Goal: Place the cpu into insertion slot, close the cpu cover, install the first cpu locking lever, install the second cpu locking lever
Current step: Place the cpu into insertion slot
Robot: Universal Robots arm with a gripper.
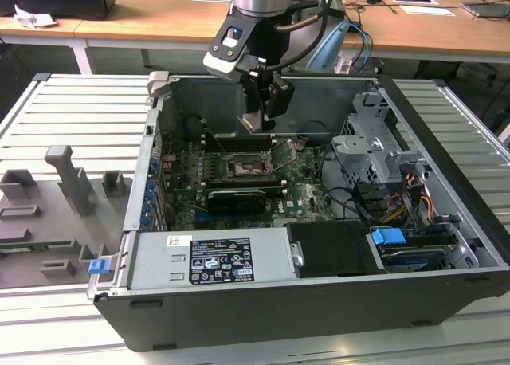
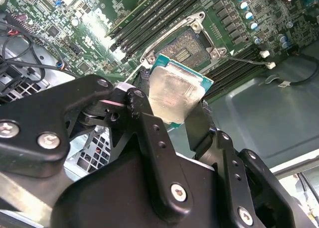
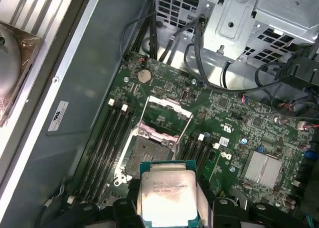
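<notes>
My gripper (image 1: 260, 114) hangs inside the open computer case, shut on the cpu (image 1: 253, 123), a flat silver-topped chip with a green edge. In both wrist views the cpu (image 3: 167, 195) (image 2: 174, 91) sits clamped between the black fingers (image 2: 142, 113), held a little above the board and just short of the insertion slot. The insertion slot (image 3: 144, 151) (image 2: 187, 48) (image 1: 243, 170) lies bare, its dark contact field showing. The cpu cover (image 3: 167, 111) is swung back open beyond the slot. A thin wire locking lever (image 3: 188, 126) stands raised beside it.
Long black memory slots (image 3: 107, 138) flank the socket on both sides. A grey drive cage (image 1: 374, 146) with cables (image 1: 351, 202) fills the case at the exterior view's right, and the power supply (image 1: 211, 257) lies along the front. Grey fixtures (image 1: 72, 182) sit outside the case.
</notes>
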